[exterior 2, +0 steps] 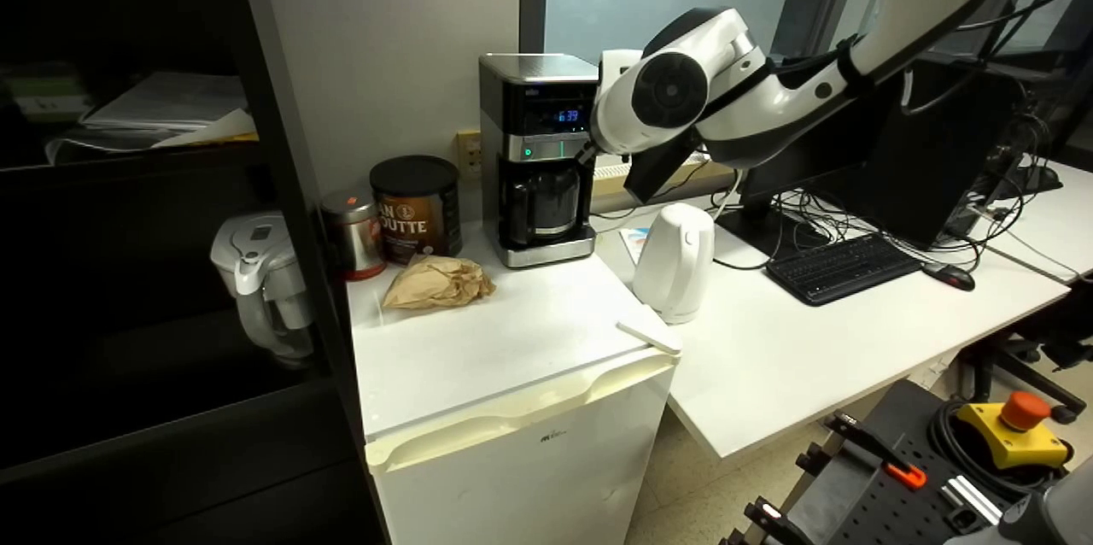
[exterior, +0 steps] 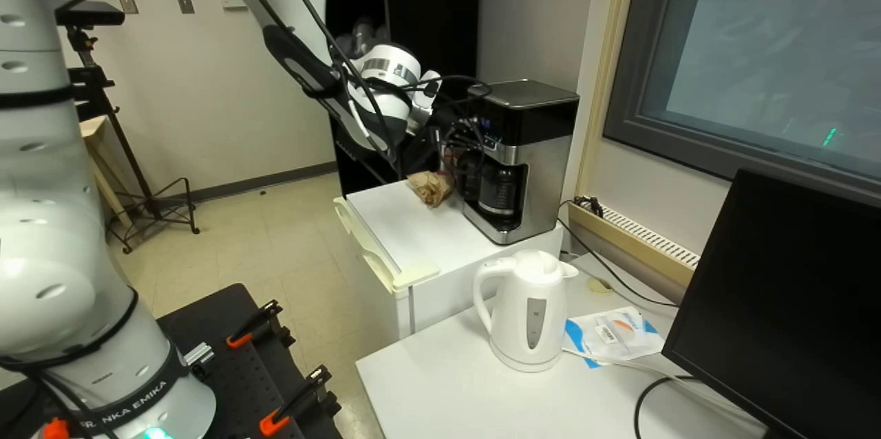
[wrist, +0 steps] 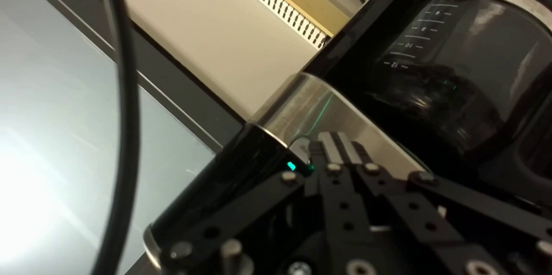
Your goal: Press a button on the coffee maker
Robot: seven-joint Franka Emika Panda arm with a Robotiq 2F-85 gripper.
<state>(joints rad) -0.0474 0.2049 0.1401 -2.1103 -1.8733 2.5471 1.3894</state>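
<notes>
The coffee maker (exterior: pixel 544 177) is a boxy black and silver machine on the white mini fridge; it also shows in an exterior view (exterior 2: pixel 546 149) with a lit blue display and a green-lit silver button band. In the wrist view its silver band (wrist: pixel 345 122) and dark carafe (wrist: pixel 465 68) are close. My gripper (wrist: pixel 338 148) is shut and empty, with its fingertips in front of the band, beside a rounded grey button (wrist: pixel 300 148) at the band's edge. In an exterior view the gripper (exterior 2: pixel 586 154) is at the band's right end. I cannot tell whether the tips touch.
A white kettle (exterior: pixel 530 308) stands on the desk beside the fridge. A crumpled paper bag (exterior 2: pixel 438 282), a coffee can (exterior 2: pixel 416 208) and a metal canister (exterior 2: pixel 354 233) are left of the coffee maker. A monitor (exterior: pixel 791 315) and a window are nearby. A black cable (wrist: pixel 125 115) crosses the wrist view.
</notes>
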